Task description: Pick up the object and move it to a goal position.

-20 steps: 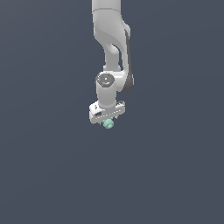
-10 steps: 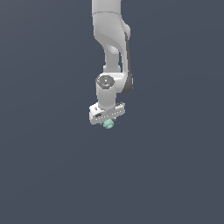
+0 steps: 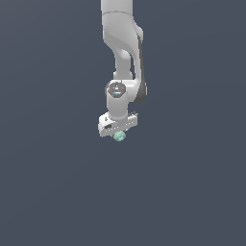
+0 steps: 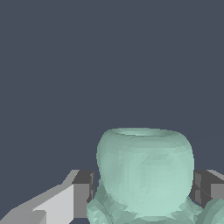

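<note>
I see the white gripper clamped on the small, knobbly, pale mint-green object, with its dark pads touching both sides (wrist view).

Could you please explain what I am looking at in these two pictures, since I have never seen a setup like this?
These are simulator renders, not photographs. The exterior view shows one white robot arm reaching down over a plain dark grey surface. At its lower end sits the tool, the part that grasps. The wrist view comes from a camera mounted on the arm's wrist, looking past the tool, so everything looms large there. The pale mint-green lump filling that picture is the object the arm must carry to a goal. It sits between the two dark fingers, which appear closed against its sides. Nothing else shows on the surface.
</note>
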Robot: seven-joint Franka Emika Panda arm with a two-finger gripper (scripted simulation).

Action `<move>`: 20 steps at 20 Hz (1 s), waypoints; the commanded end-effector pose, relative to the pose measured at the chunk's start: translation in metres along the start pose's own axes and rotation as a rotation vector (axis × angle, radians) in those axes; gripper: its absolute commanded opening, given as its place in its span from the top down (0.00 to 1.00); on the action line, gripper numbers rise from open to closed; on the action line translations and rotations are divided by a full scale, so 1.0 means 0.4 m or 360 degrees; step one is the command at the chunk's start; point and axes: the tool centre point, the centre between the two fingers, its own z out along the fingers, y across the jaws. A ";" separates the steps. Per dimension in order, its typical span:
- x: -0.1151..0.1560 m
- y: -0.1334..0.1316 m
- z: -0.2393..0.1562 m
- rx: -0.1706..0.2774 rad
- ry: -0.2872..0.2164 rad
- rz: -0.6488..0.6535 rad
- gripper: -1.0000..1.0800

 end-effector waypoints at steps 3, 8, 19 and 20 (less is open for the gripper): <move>0.023 -0.013 -0.029 -0.0001 0.0001 -0.0001 1.00; 0.070 -0.039 -0.089 -0.0001 0.0001 -0.0001 1.00; 0.233 -0.126 -0.295 0.0000 0.0001 -0.0001 1.00; 0.250 -0.135 -0.316 0.0000 0.0001 -0.0001 1.00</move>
